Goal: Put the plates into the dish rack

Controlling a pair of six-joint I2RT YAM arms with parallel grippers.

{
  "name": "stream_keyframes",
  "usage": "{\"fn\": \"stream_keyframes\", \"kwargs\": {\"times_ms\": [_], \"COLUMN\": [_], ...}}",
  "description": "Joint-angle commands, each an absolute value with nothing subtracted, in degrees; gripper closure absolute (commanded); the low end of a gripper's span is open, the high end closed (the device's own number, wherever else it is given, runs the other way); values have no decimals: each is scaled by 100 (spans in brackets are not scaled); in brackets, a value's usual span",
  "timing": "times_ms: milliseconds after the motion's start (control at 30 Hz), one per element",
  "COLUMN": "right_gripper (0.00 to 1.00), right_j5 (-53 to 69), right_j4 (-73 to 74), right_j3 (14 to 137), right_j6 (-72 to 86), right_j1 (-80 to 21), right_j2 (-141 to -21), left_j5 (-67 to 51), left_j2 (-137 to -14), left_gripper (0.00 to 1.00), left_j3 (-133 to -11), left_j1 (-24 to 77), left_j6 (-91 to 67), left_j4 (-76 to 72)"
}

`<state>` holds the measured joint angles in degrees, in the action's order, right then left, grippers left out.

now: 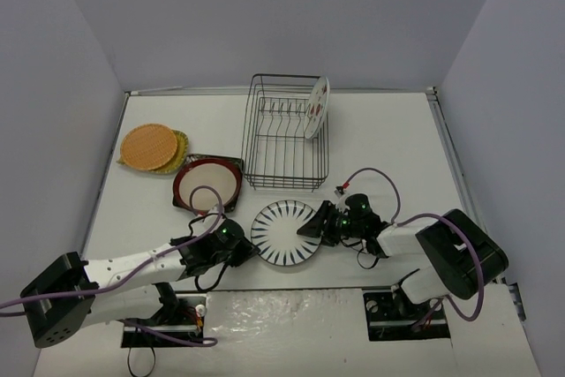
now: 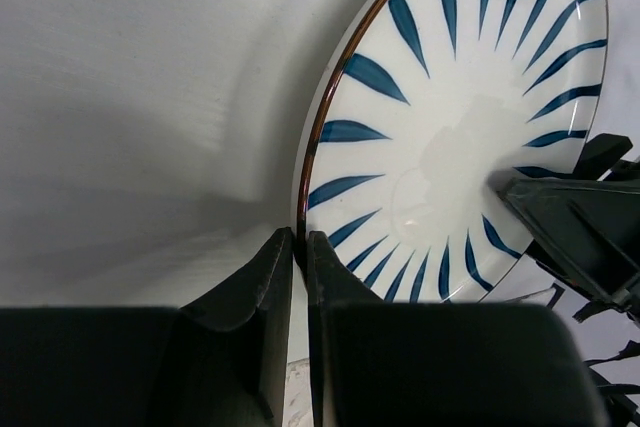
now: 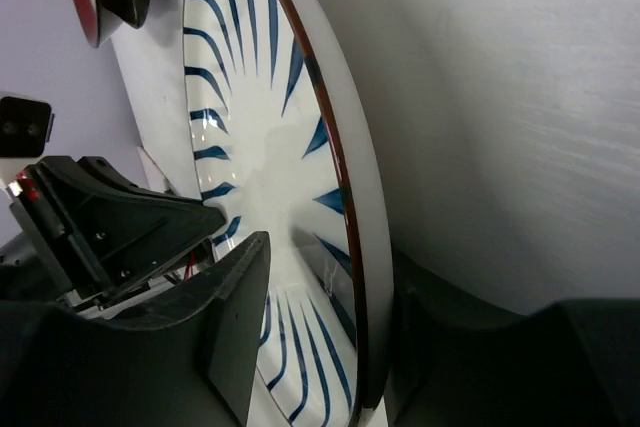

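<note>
left gripper [image 1: 248, 249]: jaws narrow, tips at rim of striped plate [image 1: 282, 234] | right gripper [image 1: 311, 226]: closing on opposite rim | striped plate: between grippers, near side of dish rack [image 1: 284, 144], on table [image 1: 397, 143]

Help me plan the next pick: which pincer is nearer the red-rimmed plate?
Left. The left pincer sits close to the red-rimmed plate, on its near side; the right pincer is farther off, across the striped plate.
</note>
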<state>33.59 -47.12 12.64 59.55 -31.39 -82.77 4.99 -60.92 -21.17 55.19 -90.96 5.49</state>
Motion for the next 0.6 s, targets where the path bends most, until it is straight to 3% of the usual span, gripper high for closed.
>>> {"fn": "stream_keyframes", "kwargs": {"times_ms": [0, 167, 267, 367, 467, 567], "right_gripper": [69, 93, 99, 100, 100, 100], "right_j5": [2730, 2403, 2302, 2303, 2302, 2165], "right_j4": [-3443, -2303, -1873, -1553, -1161, -627], "right_j3": [1321, 1579, 1662, 1692, 1792, 1953], "right_j6": [5349, 4976, 4818, 4759, 4623, 4410], "right_j1": [-3199, -3195, -3199, -3199, -3199, -3199], "right_j2": [-7671, -6747, -6250, -5915, -5460, -5040], "left_j5": [441, 562, 556, 562, 633, 755], "left_j2": [-5787, -5625, -5646, -5678, -5634, -5520], "left_gripper": [100, 99, 93, 71, 42, 22], "left_j3": [-2445, -2408, -2408, -2466, -2619, -2848], "left_j1": [5625, 5630, 5649, 5651, 5660, 5668], "left_j6": [-9208, -9189, -9169, -9114, -9035, -8896], "left_j4": [-119, 283, 339, 472, 694, 1045]}}
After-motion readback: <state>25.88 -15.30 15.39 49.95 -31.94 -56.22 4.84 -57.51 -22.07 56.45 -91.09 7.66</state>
